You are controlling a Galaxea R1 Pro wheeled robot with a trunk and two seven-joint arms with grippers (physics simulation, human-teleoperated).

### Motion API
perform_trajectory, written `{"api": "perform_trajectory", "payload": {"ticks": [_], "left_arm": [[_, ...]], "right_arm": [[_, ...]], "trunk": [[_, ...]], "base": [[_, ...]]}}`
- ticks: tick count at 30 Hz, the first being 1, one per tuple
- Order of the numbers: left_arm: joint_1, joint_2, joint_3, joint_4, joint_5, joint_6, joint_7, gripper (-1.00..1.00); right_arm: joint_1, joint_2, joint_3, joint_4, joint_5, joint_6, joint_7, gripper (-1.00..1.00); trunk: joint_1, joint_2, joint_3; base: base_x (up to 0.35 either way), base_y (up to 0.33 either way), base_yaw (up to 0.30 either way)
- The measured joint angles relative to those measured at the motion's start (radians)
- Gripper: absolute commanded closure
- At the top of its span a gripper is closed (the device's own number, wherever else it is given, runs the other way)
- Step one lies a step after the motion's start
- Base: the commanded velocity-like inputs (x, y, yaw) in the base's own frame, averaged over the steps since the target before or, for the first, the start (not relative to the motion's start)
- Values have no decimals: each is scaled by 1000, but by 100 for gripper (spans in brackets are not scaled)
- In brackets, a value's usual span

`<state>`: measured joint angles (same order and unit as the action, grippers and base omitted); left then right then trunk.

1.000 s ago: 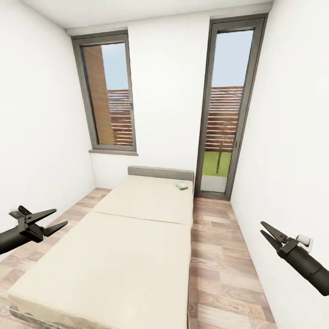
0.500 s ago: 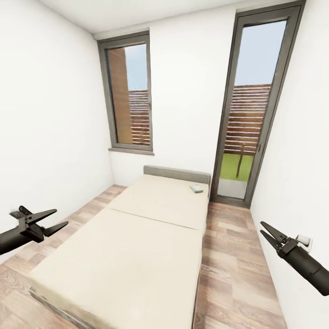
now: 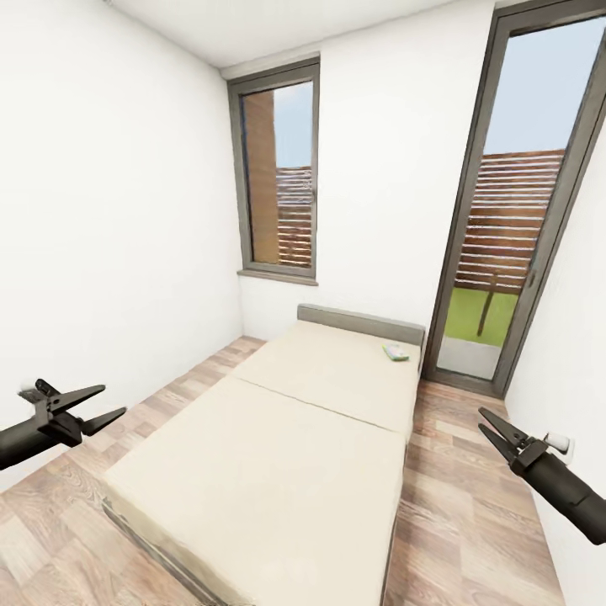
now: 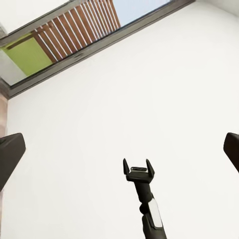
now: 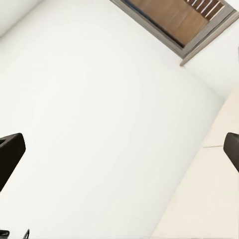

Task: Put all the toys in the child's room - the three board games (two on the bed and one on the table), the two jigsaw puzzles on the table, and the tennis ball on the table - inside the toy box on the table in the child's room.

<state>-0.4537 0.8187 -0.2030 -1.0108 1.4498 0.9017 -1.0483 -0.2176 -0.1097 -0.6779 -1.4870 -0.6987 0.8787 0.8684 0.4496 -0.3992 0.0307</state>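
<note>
Standing off from bed (image 3: 278, 454), both arms raised. Left gripper (image 3: 99, 403) spread wide, empty; right gripper (image 3: 492, 427) parted too, carrying nothing. One small board game (image 3: 396, 353) lying at far corner of mattress beside headboard (image 3: 360, 323), well apart from either gripper. Likely trouble: long reach across mattress, base bumping bed frame, thin flat box sliding away under fingers.

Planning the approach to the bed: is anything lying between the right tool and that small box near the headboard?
Nothing visible. The small box lies far off on the bed; only bare mattress and wooden floor separate it from the open right tool.
</note>
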Motion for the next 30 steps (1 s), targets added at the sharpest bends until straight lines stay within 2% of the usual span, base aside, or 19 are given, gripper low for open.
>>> {"api": "perform_trajectory", "payload": {"ticks": [30], "left_arm": [[0, -2, -1, 0, 0, 0, -1, -100]], "right_arm": [[0, 1, 4, 0, 1, 0, -10, -100]], "trunk": [[0, 0, 0]], "base": [[-11, 0, 284]]}}
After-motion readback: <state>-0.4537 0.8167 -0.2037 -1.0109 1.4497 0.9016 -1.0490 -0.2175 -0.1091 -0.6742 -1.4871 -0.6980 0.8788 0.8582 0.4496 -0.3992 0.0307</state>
